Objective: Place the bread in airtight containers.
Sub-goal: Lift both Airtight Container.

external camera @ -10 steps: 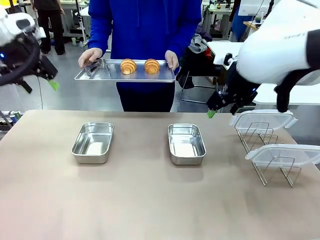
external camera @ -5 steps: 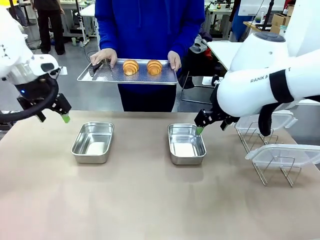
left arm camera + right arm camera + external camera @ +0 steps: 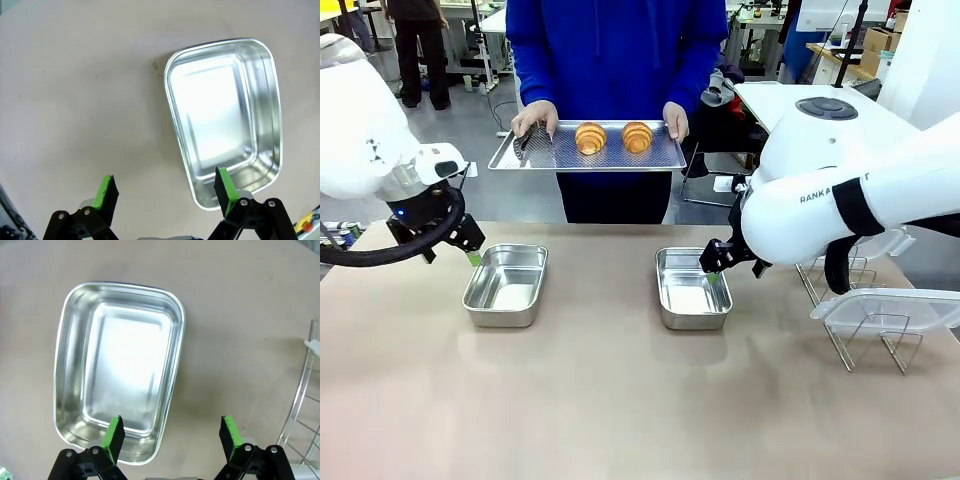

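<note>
The left pincer (image 3: 165, 186) hangs released at the edge of the left container (image 3: 506, 285). The right pincer (image 3: 172, 432) is likewise released by the right container (image 3: 693, 288). A person's tray (image 3: 665, 163) carries 2 croissants (image 3: 590, 138).

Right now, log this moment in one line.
left gripper open | right gripper open | tubs empty | croissants on held tray
</note>
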You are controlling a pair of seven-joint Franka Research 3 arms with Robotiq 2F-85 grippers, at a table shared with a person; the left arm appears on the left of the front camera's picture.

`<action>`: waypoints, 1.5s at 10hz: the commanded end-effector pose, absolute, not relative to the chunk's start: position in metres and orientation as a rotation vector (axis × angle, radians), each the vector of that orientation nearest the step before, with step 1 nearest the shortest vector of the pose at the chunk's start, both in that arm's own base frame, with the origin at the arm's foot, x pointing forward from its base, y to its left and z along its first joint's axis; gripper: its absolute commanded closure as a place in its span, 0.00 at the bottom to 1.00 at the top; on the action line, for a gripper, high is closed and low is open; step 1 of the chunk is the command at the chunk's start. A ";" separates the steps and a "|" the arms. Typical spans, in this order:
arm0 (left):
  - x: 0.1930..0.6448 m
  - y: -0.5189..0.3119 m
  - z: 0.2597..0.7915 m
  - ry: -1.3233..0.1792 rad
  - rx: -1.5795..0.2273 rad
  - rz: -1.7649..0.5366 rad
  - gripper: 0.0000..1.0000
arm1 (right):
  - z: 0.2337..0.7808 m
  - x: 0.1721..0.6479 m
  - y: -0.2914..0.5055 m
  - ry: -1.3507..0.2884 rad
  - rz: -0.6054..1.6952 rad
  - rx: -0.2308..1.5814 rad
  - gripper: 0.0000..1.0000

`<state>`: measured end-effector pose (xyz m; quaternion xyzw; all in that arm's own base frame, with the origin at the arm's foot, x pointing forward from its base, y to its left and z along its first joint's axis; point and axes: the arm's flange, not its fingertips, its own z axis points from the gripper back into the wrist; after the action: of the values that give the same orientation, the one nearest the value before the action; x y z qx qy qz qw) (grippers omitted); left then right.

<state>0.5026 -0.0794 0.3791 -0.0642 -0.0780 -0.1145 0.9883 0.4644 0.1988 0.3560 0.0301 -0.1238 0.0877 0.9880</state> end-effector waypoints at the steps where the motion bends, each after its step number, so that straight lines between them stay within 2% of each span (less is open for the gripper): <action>1: 0.508 -0.089 0.370 -0.177 -0.085 -0.199 0.00 | 0.343 0.467 0.213 -0.284 0.124 0.032 0.00; 9: 0.521 -0.097 0.330 -0.194 -0.047 -0.138 0.00 | 0.310 0.488 0.216 -0.264 0.013 -0.004 0.00; 10: 0.521 -0.097 0.331 -0.196 -0.026 -0.137 0.51 | 0.309 0.489 0.216 -0.269 0.016 0.000 0.58; 11: 0.522 -0.097 0.334 -0.202 -0.030 -0.141 0.55 | 0.312 0.491 0.217 -0.276 0.004 0.011 0.58; 12: 0.522 -0.097 0.337 -0.199 -0.032 -0.136 1.00 | 0.314 0.492 0.217 -0.263 -0.009 0.016 1.00; 14: 0.522 -0.096 0.336 -0.185 -0.029 -0.131 1.00 | 0.315 0.493 0.214 -0.238 -0.029 0.007 1.00; 15: 0.523 -0.096 0.336 -0.175 -0.031 -0.129 0.82 | 0.316 0.494 0.214 -0.229 -0.034 0.014 0.86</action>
<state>0.5229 -0.0936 0.3348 -0.0277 -0.0942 -0.0763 0.9922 0.4900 0.2059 0.3151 0.0117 -0.1192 0.0039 0.9928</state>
